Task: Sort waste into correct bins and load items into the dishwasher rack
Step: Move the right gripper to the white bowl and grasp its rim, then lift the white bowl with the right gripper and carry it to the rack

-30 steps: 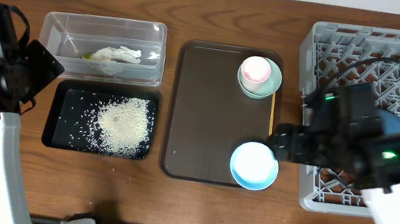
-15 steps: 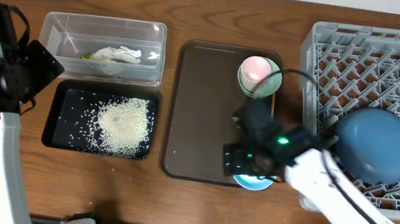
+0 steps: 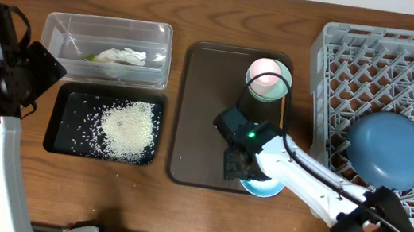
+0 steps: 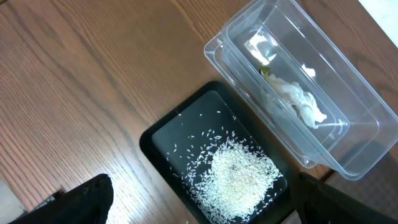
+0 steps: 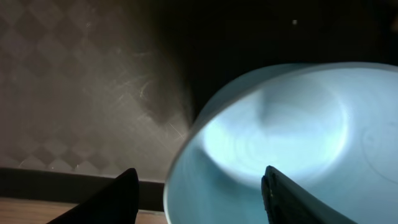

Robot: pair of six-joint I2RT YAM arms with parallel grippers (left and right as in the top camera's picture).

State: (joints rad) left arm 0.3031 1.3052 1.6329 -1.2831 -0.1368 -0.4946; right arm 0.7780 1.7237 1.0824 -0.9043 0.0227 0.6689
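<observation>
R gripper jaws stood apart, astride rim of small light blue bowl; L gripper jaws gaped wide, holding nothing.

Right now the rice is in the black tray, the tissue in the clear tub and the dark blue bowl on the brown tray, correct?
No: the overhead view shows the dark blue bowl in the grey rack, not on the brown tray. The rest holds.
</observation>
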